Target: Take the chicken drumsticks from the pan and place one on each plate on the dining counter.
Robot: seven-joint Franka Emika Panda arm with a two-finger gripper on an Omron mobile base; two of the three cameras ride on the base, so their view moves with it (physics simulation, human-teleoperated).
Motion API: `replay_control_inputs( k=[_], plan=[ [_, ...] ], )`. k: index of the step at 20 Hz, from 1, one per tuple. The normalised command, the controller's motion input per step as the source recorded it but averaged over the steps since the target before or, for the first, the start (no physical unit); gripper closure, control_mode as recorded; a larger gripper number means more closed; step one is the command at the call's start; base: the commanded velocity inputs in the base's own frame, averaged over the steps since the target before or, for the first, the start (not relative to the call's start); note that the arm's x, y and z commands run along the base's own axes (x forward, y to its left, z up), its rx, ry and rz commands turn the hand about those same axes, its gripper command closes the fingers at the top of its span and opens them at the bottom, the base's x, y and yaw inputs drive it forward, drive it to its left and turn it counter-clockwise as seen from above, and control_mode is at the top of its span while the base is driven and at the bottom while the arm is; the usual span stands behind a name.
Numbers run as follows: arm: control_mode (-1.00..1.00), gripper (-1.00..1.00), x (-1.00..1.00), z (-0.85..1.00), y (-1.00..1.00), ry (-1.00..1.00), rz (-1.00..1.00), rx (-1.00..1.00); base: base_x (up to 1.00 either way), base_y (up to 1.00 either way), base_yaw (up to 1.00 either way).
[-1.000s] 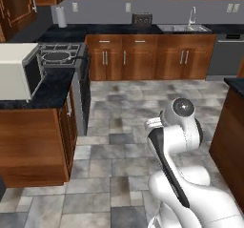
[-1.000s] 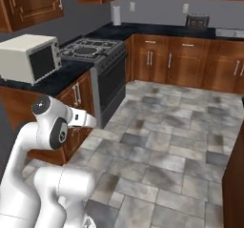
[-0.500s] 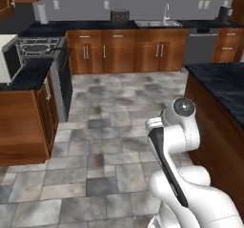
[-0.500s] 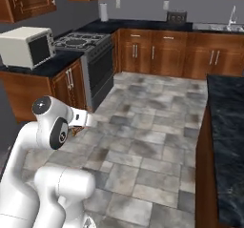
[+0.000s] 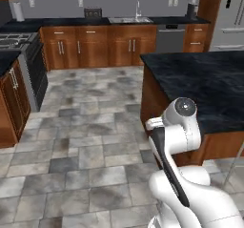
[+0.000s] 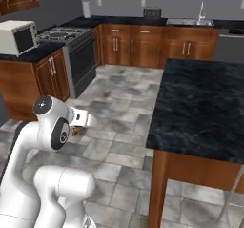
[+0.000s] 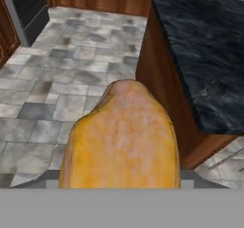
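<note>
Close before the hand's camera, the golden drumstick [image 7: 121,141] points lengthwise away, pinched by the hand, above grey floor tiles [image 7: 52,79] beside the black marble tabletop [image 7: 205,46].

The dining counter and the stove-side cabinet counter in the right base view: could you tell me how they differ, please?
The dining counter is a wide freestanding island with its top bare here; the cabinet counter is narrow, against the wall, and carries a microwave. The island shows plain wood sides, the cabinets handled doors. Both have dark tops over brown wood.
</note>
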Motion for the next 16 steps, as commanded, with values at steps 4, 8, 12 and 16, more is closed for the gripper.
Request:
replay_control_inputs(
  k=[4,8,12,16],
  plan=[
    [1.0,1.0,0.0,0.0,0.0,0.0,0.0,0.0,-1.0,-0.86,-0.13],
    [1.0,1.0,0.0,0.0,0.0,0.0,0.0,0.0,-0.85,-0.99,-0.15],
    [1.0,1.0,0.0,0.0,0.0,0.0,0.0,0.0,-0.29,-1.0,-0.1],
    [1.0,1.0,0.0,0.0,0.0,0.0,0.0,0.0,-0.02,-1.0,-0.08]
  ],
)
